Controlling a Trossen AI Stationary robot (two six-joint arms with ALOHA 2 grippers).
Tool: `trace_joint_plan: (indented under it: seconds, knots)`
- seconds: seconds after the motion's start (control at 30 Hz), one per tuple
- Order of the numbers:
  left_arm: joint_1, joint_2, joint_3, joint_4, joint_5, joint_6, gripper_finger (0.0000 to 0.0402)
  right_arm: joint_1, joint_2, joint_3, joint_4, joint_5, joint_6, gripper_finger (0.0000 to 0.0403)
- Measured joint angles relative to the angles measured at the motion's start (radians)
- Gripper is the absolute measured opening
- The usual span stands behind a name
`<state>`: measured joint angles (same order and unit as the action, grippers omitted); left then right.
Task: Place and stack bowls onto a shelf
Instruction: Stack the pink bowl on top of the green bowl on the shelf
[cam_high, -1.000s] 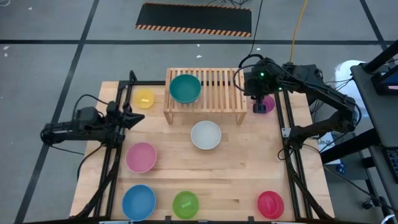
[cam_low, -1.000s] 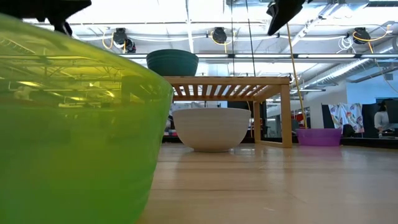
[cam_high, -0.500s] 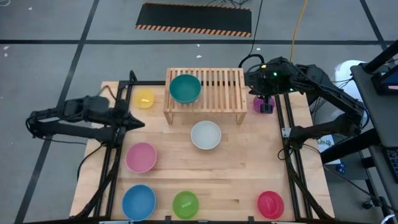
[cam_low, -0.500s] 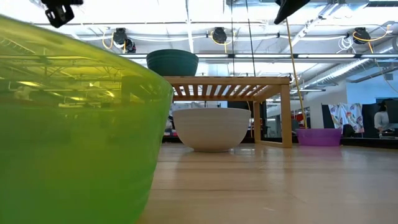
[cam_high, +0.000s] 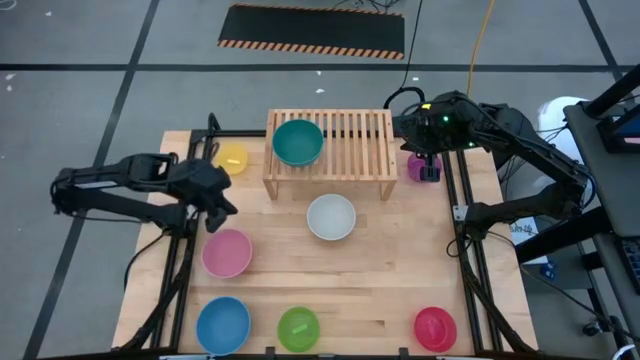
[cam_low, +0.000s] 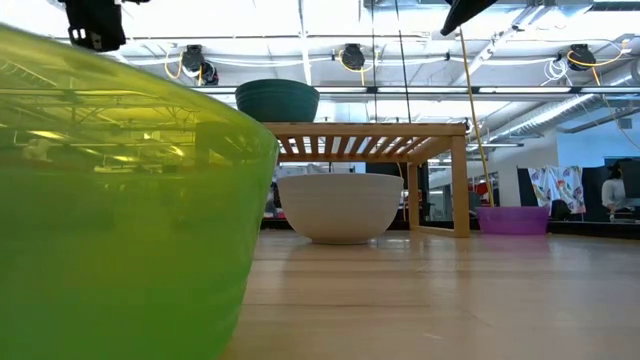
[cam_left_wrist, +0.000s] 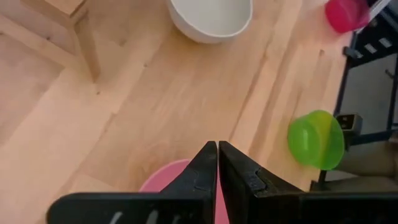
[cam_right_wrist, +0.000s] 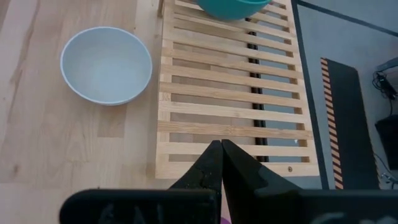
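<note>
The light-wood shelf (cam_high: 330, 150) stands at the table's far middle, with the teal bowl (cam_high: 298, 142) resting on the left of its slats. The white bowl (cam_high: 331, 217) sits on the table in front of it. The pink bowl (cam_high: 227, 252), yellow bowl (cam_high: 233, 158), blue bowl (cam_high: 223, 325), lime green bowl (cam_high: 298, 328), red bowl (cam_high: 435, 328) and purple bowl (cam_high: 421, 168) also sit on the table. My left gripper (cam_high: 221, 207) is shut and empty, above the pink bowl's far rim (cam_left_wrist: 171, 177). My right gripper (cam_high: 428, 165) is shut and empty, above the purple bowl beside the shelf's right end (cam_right_wrist: 230, 124).
Black frame rails (cam_high: 462, 230) run along both side edges of the table. In the low view the lime green bowl (cam_low: 120, 200) fills the left foreground. Bare tabletop (cam_high: 390, 270) lies between the white bowl and the red bowl.
My left gripper has swung from the table's left edge toward the near side and tipped downward, ending over the pink bowl's far rim. My right gripper has shifted a little toward the table's right edge, over the purple bowl, then kept still. No bowl has moved.
</note>
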<state>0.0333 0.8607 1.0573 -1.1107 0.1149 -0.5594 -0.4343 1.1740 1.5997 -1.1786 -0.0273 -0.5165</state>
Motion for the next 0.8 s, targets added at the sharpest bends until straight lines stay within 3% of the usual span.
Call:
trace_joint_plan:
  seconds: [0.17,0.37,0.8]
  knots:
    - [0.0,0.037,0.0,-0.005,-0.005,-0.046,0.0021,0.0,0.0,0.0,0.0,0.0,0.0,0.0]
    - [0.0,0.093,0.0,-0.142,0.019,-0.067,0.0021,0.0,0.0,0.0,0.015,0.0,0.0,0.0]
    - [0.0,0.175,-0.001,-0.173,0.025,0.094,0.0018,0.0,0.0,0.0,0.109,0.0,0.008,0.0]
